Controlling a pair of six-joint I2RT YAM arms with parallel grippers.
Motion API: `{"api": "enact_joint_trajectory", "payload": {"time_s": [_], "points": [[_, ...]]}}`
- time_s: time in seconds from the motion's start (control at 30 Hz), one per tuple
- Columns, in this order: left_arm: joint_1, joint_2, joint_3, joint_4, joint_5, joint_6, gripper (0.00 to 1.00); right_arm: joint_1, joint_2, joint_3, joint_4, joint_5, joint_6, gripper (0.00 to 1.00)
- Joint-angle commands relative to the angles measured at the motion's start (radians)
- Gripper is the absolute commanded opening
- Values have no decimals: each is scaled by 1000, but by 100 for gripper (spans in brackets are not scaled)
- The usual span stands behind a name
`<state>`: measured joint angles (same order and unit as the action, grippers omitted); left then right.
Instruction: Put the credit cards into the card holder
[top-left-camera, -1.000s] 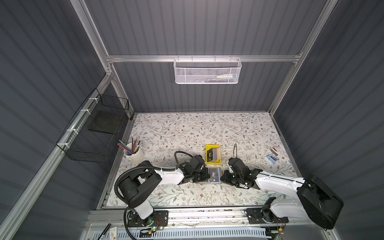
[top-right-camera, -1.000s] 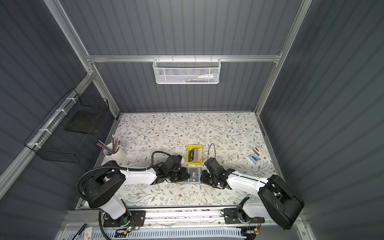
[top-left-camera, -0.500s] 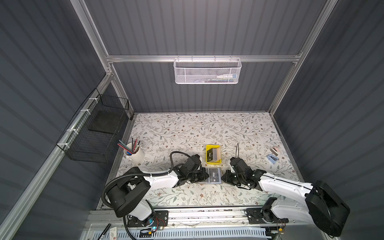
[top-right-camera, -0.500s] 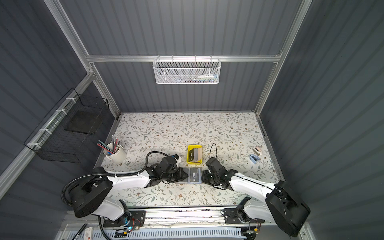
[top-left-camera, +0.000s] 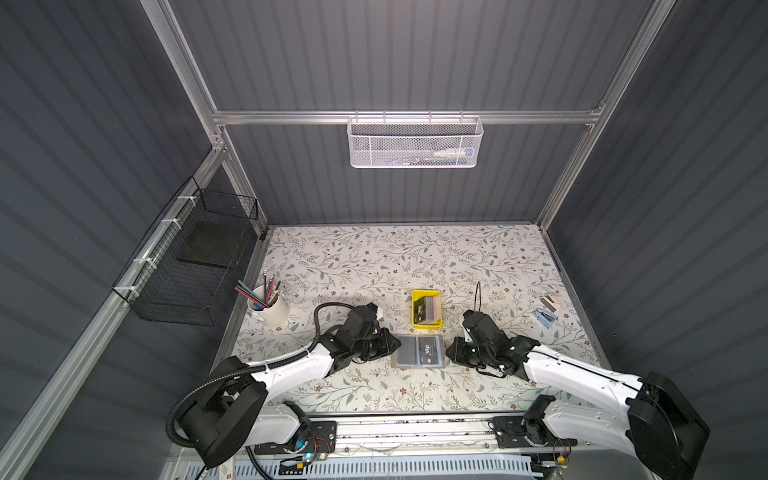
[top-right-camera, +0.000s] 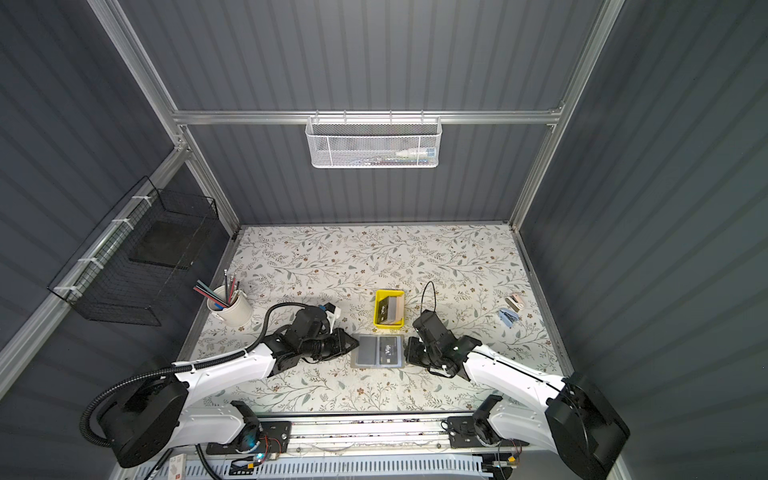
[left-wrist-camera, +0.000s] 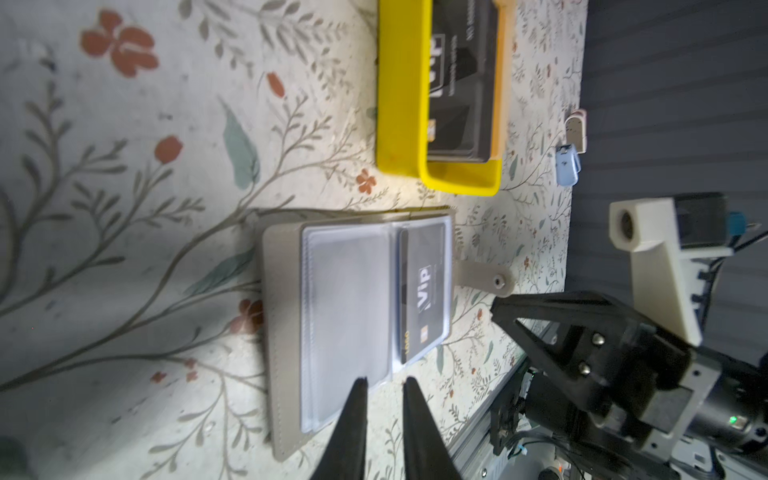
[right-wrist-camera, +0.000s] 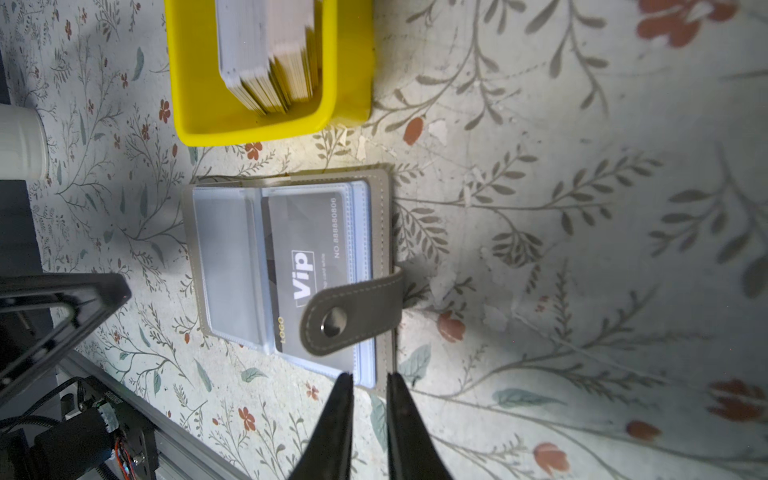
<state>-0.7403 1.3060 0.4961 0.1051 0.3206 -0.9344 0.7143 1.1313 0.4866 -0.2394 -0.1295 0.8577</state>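
The desk (top-left-camera: 374, 257) has a pattern of leaves and little flowers. Dark grey walls stand around it. A black wire basket (top-left-camera: 195, 257) hangs on the left wall. Near it on the desk stands a white cup (top-left-camera: 268, 309) full of pencils. A white mesh basket (top-left-camera: 415, 143) hangs on the back wall. In the middle sits a yellow tray (top-left-camera: 426, 326) with the credit cards (top-left-camera: 424, 309) leaning in it. Just in front of the tray, the card holder (top-left-camera: 405, 351) lies open and flat. Its left sleeve is empty. One black card (top-left-camera: 430, 351) sits in its right sleeve. Far to the right lie a small blue thing (top-left-camera: 544, 316) and a small pale thing (top-left-camera: 552, 301).

The left wrist view shows the black faces of the credit cards in the tray. The right wrist view shows only their thin pale edges. It also shows the strap (right-wrist-camera: 353, 316) with its round snap, bending over the black card.

Both arms lie low and reach in toward the middle. The left tool (left-wrist-camera: 384, 380) is at the holder's left edge. Its fingers are a little apart and hold nothing. The right tool (right-wrist-camera: 370, 376) is at the holder's right edge. It has a thin gap too and holds nothing. I cannot tell if either one touches the holder.
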Motion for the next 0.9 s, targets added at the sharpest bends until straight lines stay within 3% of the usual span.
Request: {"api": "enact_joint_trajectory", "payload": {"time_s": [0.0, 0.3, 0.47, 0.67, 0.87], "points": [[23, -7, -42, 9, 53, 4, 18, 1, -3, 23, -30, 18, -16, 19], [110, -5, -98, 29, 109, 17, 19, 1, 23, -17, 17, 1, -2, 19], [164, -8, -124, 37, 154, 25, 24, 1, 51, -29, 48, -13, 2, 20], [179, -9, -156, 82, 179, -1, 32, 4, 69, -51, 71, -17, 5, 22], [179, 1, -179, 162, 200, -21, 32, 4, 93, -50, 86, -24, 6, 24]]}}
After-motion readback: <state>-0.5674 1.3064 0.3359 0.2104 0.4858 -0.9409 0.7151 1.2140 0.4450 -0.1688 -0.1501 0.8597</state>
